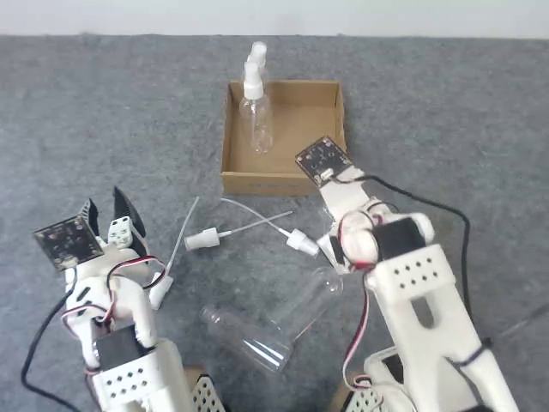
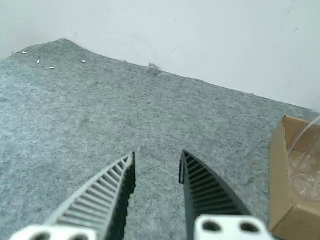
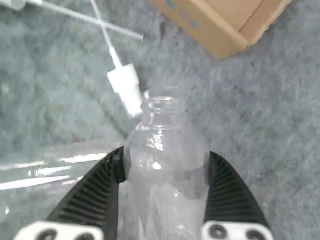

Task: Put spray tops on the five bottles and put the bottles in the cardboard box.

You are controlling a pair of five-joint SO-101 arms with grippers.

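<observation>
My right gripper (image 3: 165, 165) is shut on a clear bottle (image 3: 162, 145) with a bare neck, held just above the carpet near the cardboard box (image 1: 283, 129). A white spray top (image 3: 125, 85) lies right by that neck. In the high view this gripper (image 1: 330, 239) sits under its wrist, beside that spray top (image 1: 302, 242). Two capped bottles (image 1: 256, 116) stand in the box. Two more spray tops (image 1: 202, 239) (image 1: 163, 290) and two bare bottles (image 1: 249, 339) (image 1: 310, 296) lie on the carpet. My left gripper (image 1: 116, 215) (image 2: 158, 154) stands open at the left.
Grey carpet (image 1: 446, 112) covers the table. The thin tubes (image 1: 257, 215) of the spray tops cross in front of the box. From the left wrist, the box's corner (image 2: 285, 200) shows off to one side with a bottle (image 2: 305, 170) inside.
</observation>
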